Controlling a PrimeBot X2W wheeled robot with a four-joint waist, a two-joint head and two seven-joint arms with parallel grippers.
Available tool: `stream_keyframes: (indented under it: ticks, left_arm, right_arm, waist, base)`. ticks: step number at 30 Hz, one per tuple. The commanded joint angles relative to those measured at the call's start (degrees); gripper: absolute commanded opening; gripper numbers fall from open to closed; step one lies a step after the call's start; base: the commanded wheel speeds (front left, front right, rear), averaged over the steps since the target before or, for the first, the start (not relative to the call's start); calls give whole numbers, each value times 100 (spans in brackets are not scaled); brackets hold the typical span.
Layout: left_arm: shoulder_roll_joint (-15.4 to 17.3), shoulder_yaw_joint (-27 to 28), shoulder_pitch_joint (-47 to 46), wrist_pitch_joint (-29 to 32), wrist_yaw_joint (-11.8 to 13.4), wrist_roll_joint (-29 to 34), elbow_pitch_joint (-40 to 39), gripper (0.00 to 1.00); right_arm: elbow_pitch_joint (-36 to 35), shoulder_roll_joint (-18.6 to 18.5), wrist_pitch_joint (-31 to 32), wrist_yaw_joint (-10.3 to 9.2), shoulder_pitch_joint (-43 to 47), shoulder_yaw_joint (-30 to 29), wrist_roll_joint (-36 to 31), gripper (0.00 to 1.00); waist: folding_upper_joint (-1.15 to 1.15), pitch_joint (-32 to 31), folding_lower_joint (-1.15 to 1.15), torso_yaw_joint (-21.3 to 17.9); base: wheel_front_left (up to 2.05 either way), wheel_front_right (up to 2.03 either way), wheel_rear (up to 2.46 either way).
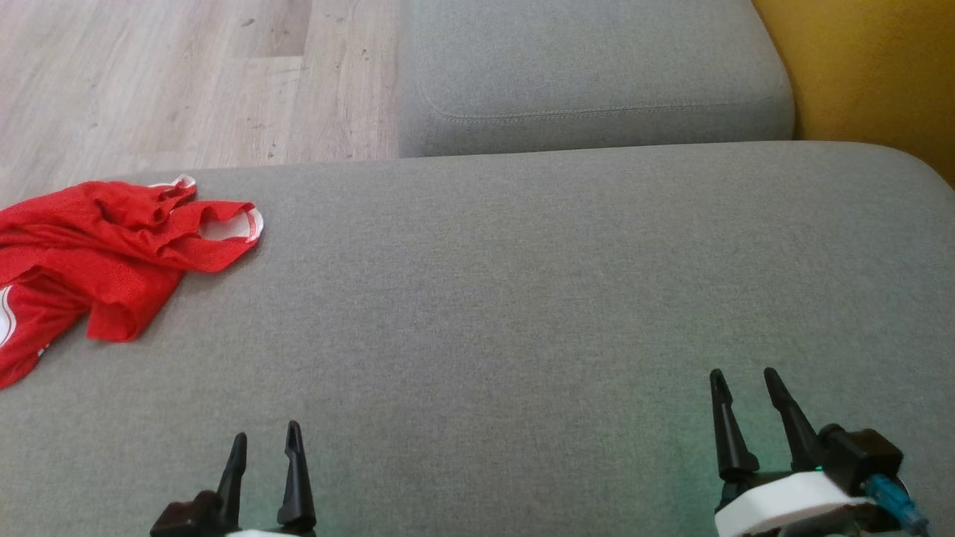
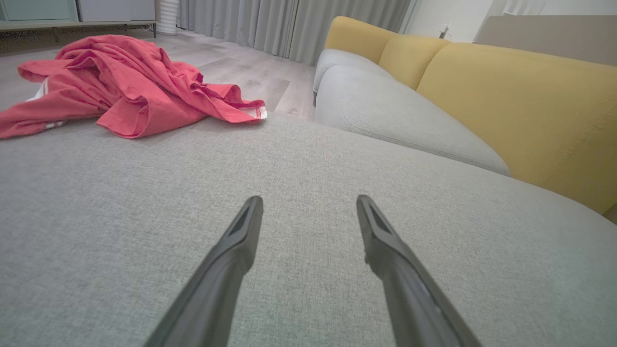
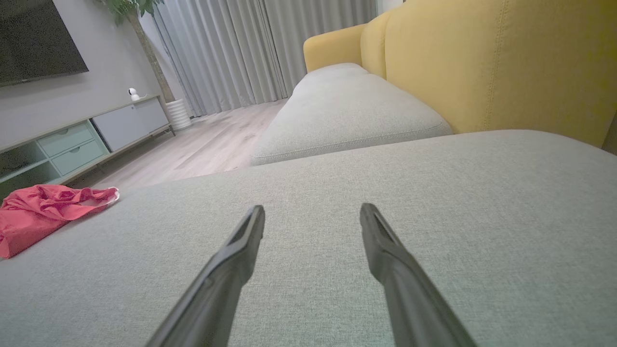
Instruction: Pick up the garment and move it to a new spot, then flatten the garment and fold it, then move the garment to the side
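Observation:
The garment [image 1: 89, 261] is a crumpled red jersey with white trim, lying at the far left of the grey sofa seat [image 1: 522, 298] and running off the head view's left edge. It also lies at the upper left in the left wrist view, garment [image 2: 120, 84], and far left in the right wrist view, garment [image 3: 41, 212]. My left gripper [image 1: 266, 440] stands open at the bottom left, well short of the garment, nothing between its fingers. My right gripper [image 1: 743, 379] is open at the lower right, far from the cloth. Both pairs of fingers, left gripper [image 2: 309, 202] and right gripper [image 3: 312, 212], hover over bare seat.
A second grey cushion [image 1: 589, 74] adjoins the seat at the back, with the yellow backrest [image 1: 873, 67] to the right. Wooden floor [image 1: 186, 74] lies beyond the seat's far left edge. A low cabinet [image 3: 82, 140], a plant pot and curtains stand across the room.

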Motion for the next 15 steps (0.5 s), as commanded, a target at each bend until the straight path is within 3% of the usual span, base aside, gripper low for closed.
stream_keyframes:
  ticks: [1, 15]
  left_arm:
    - [60, 102, -133, -85, 47, 138, -155, 100]
    - [97, 11, -65, -193, 172, 856, -97, 100]
  right_arm:
    - [-165, -56, -99, -4, -149, 147, -178, 100]
    - [-110, -62, -336, -4, -144, 221, -1159, 100]
  waist:
    - [0, -1, 0, 3]
    - [0, -24, 0, 16]
  base:
    - [0, 0, 0]
    - [0, 0, 0]
